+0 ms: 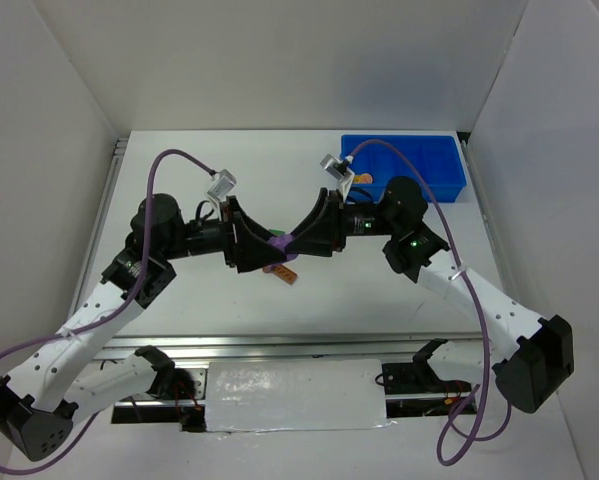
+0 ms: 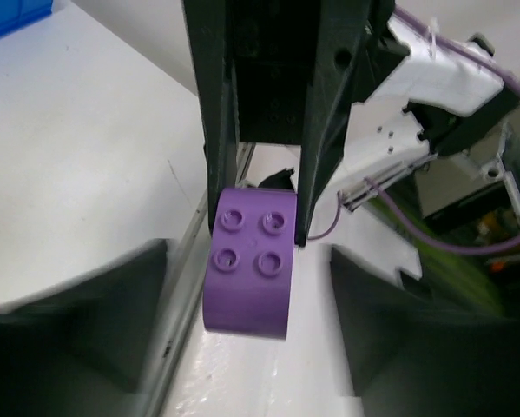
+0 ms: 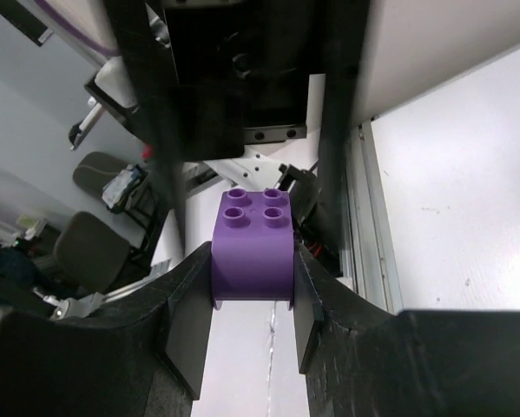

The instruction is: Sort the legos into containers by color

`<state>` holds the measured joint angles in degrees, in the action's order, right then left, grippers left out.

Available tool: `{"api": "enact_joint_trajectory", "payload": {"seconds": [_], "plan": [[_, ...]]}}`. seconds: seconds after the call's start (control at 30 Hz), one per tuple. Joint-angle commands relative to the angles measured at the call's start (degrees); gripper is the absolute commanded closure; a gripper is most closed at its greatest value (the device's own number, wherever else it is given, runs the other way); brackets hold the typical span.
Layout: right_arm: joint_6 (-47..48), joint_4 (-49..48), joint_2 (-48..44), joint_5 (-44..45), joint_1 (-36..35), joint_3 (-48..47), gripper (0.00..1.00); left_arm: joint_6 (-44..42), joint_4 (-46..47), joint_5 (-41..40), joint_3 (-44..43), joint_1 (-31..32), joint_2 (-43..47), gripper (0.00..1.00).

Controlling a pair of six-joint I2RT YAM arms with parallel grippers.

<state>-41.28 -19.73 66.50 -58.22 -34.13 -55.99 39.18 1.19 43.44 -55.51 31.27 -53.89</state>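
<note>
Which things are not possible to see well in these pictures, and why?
- Top view: the purple brick is mostly covered by the left gripper and right gripper.
- Top view: the blue tray contents are too small; the right arm covers its near corner.
- Left wrist view: its own fingers are blurred.

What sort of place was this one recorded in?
Probably a lab robot cell: white panels box in the table, two arms are bolted at its edge, and an office chair sits beyond.
</note>
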Motion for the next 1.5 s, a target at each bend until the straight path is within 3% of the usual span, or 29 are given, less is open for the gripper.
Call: {"api": "enact_joint_trajectory", "payload": {"seconds": [0.0,0.1,0.33,0.5,0.6,0.7,0.73,0.87,0.97,1.1,1.3,1.47], "plan": [[3.6,4.6,-1.5,3.1,-1.0,-3.1,1.0,-1.8,-0.3,-4.9,-2.4,0.1,0.1,0.02],[8.6,10.8,-2.2,6.4,-0.9,-4.5,1.0,-2.4,-1.0,-6.2,-3.2,0.1,0.4,0.0],[12.5,17.3,-3.0,12.3,2.9,-3.7,1.0,-1.7,-12.8,-24.9,-7.3,-0.1,0.5,0.0],[11.0,17.6,-4.6,14.4,8.4,-0.6,1.0,0.7,-16.3,-34.5,-8.4,-0.2,-0.1,0.0],[12.1,22.0,-5.9,21.9,11.9,-0.2,1.0,0.3,-19.2,-39.4,-8.9,-0.3,-0.7,0.0],[15.5,30.1,-3.9,40.1,13.9,-4.0,1.0,-0.8,-20.3,-39.6,-8.7,-0.5,-0.3,0.01],[16.1,31.7,-2.5,46.7,15.9,-5.3,1.0,-1.0,-20.3,-39.3,-8.1,-0.5,-0.2,0.0],[20.2,34.3,8.8,59.8,20.9,-14.0,1.0,-2.8,-21.5,-39.1,-6.6,-0.6,1.2,0.0],[20.9,35.2,18.7,65.1,25.7,-20.6,1.0,-4.4,-24.9,-42.0,-5.7,-0.6,2.1,0.0],[22.6,32.7,28.2,64.8,29.6,-27.1,1.0,-5.1,-26.8,-42.2,-3.8,-0.8,3.3,0.01],[22.5,37.1,43.1,60.1,33.7,-40.9,1.0,-3.9,-29.7,-47.1,-1.3,-0.8,3.8,0.0],[23.1,40.7,51.3,57.8,35.6,-50.1,1.0,-3.9,-27.0,-44.0,0.0,-0.8,2.6,0.01]]}}
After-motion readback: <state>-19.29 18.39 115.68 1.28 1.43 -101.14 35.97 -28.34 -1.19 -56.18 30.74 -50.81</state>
